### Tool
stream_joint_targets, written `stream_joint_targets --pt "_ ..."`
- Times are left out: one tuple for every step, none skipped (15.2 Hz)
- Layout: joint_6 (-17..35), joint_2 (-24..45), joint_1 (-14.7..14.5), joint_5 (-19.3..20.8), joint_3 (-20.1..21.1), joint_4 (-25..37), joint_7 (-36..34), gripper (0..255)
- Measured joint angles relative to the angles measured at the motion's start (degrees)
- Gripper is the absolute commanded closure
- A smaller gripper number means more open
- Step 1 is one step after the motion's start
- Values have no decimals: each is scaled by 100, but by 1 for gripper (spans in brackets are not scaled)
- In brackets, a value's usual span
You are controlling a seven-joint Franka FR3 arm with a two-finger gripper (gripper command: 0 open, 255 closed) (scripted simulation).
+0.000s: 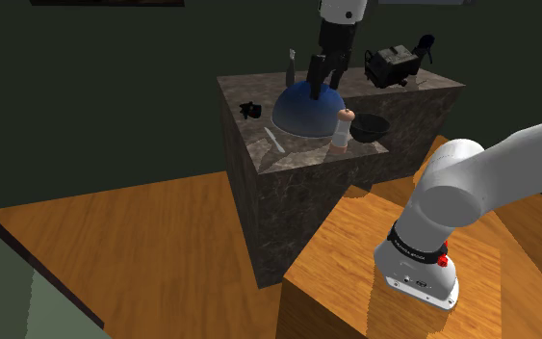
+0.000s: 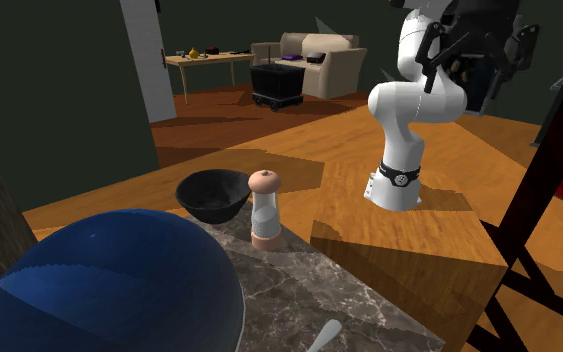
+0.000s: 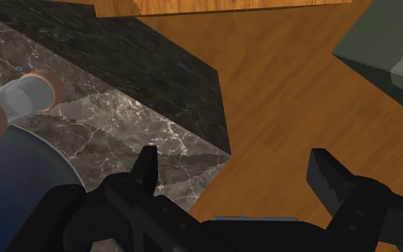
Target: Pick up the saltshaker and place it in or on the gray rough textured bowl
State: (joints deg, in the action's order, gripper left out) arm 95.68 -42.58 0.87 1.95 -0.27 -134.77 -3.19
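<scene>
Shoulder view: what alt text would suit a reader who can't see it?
A white robot arm reaches over a stone counter, its black jaws open above a big blue dome. Beside the dome stand a salt shaker and a dark bowl.

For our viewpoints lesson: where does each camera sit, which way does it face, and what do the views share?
Shoulder: beside the stand, looking down at the marble counter; arm and claw show.
Second exterior: low over the counter, facing the arm across it; arm shows.
Wrist: behind the open claw, looking down at the counter's corner and floor.
All three share the saltshaker.
</scene>
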Motion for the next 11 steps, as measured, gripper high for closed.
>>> stream_joint_targets --pt "0 0 0 0 0 0 0 0" --pt "37 -1 17 31 -42 -38 49 0" --pt "101 19 49 87 -120 -83 136 0" --pt "145 58 90 157 -218 -88 248 0" --pt "260 87 137 237 -332 -174 373 0" --pt "372 95 179 311 -431 -275 484 0" --pt "515 176 222 386 -542 -333 602 0" --pt "597 253 259 451 -639 -333 710 0" --pt "692 338 296 514 -736 -336 818 0" --pt "843 430 336 581 -844 -391 927 0" --pt "946 453 392 662 -966 -459 1061 0"
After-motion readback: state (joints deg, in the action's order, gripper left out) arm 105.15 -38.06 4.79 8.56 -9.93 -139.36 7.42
